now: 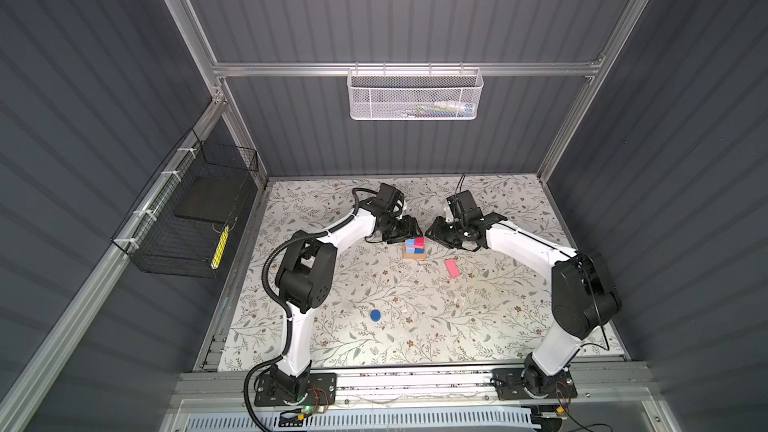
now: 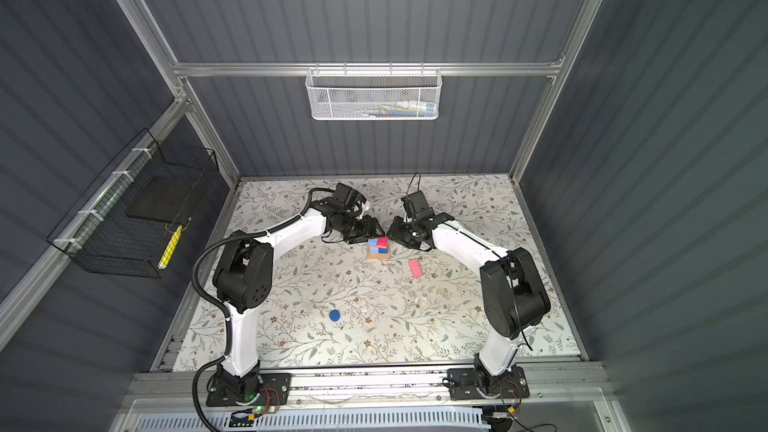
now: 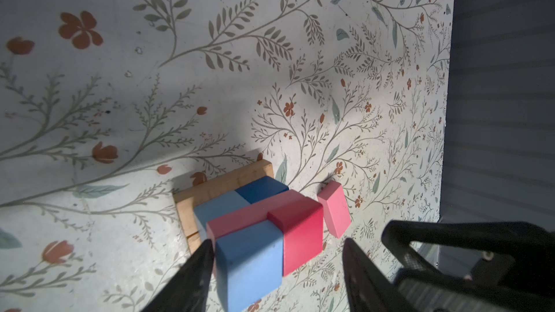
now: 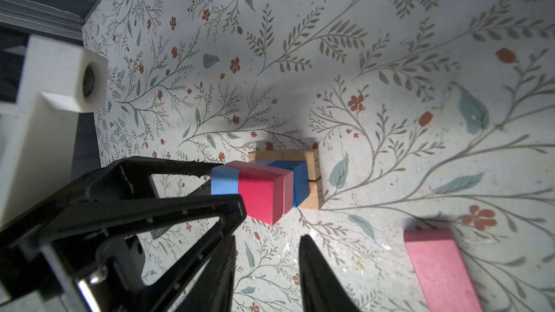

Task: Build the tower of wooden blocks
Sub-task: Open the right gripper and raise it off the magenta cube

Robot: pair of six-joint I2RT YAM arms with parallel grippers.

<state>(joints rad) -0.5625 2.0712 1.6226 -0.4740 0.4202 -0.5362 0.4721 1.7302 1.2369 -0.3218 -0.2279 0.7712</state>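
The tower stands mid-table. Its tan base carries blue cubes and a red cube. A pink oblong sits between the cube pairs. My left gripper is open, its jaws straddling the light blue and red cubes. One of its fingers is against the blue cube. My right gripper hangs just right of the tower, its jaws slightly apart and empty. A loose pink oblong lies to the right. A dark blue disc lies near the front left.
Both arms' elbows rise over the floral mat on either side. A white mesh basket hangs on the back rail and a black wire basket on the left wall. Grey walls enclose the table.
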